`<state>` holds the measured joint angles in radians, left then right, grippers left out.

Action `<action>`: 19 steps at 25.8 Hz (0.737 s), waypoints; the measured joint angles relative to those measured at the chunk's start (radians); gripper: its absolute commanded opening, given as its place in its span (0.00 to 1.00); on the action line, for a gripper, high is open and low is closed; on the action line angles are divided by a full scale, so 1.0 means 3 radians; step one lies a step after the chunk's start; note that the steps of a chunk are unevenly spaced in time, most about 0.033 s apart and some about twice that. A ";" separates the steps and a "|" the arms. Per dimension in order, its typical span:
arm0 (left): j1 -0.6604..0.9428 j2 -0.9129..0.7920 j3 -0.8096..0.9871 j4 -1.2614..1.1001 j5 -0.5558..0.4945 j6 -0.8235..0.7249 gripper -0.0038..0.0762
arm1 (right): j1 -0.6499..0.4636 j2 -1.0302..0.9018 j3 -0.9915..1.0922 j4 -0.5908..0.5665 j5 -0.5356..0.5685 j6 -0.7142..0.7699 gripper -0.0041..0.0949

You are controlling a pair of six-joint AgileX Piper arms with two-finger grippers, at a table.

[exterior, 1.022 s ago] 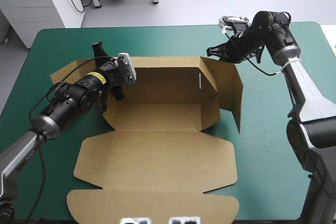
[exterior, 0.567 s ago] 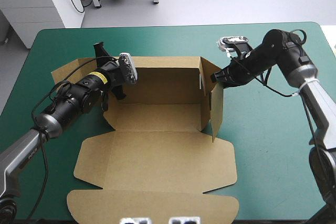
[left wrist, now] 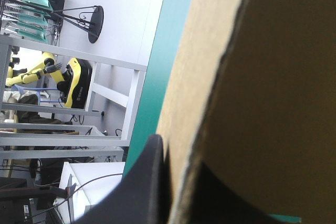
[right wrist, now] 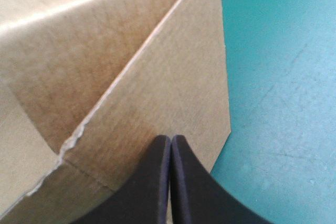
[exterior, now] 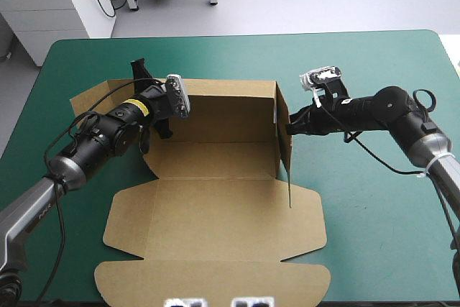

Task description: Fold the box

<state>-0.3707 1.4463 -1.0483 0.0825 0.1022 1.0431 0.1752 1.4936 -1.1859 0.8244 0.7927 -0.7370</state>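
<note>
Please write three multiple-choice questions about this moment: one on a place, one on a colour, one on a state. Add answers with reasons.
1. Where is the right gripper?
A. Against the outside of the box's upright right wall
B. At the table's far edge
C. At the table's near edge

2. What colour is the table cover?
A. Red
B. Teal-green
C. White

3. How are the right gripper's fingers?
A. Wide apart
B. Around a T-shirt
C. Shut, meeting in a point

Answers: 1 A, the high view shows its tip at that wall; 2 B, that colour lies around the box; 3 C, the right wrist view shows them joined in one arch.
</note>
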 measured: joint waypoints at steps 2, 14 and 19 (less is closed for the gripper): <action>0.0001 0.0000 -0.0003 0.0004 0.0011 0.0000 0.04 | 0.0000 -0.0004 0.0003 0.0019 0.0003 -0.0026 0.03; 0.0025 0.0100 -0.0312 0.0000 0.0395 -0.0024 0.04 | 0.0000 -0.0004 -0.0127 0.0060 0.0416 -0.0183 0.03; 0.0036 0.0144 -0.0369 0.0000 0.0432 -0.0040 0.04 | 0.0000 -0.0010 -0.0411 0.0087 0.0861 -0.0183 0.03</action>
<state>-0.3598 1.4894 -1.1589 0.0824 0.2317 1.0310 0.1752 1.4905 -1.3091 0.8504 1.0509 -0.7919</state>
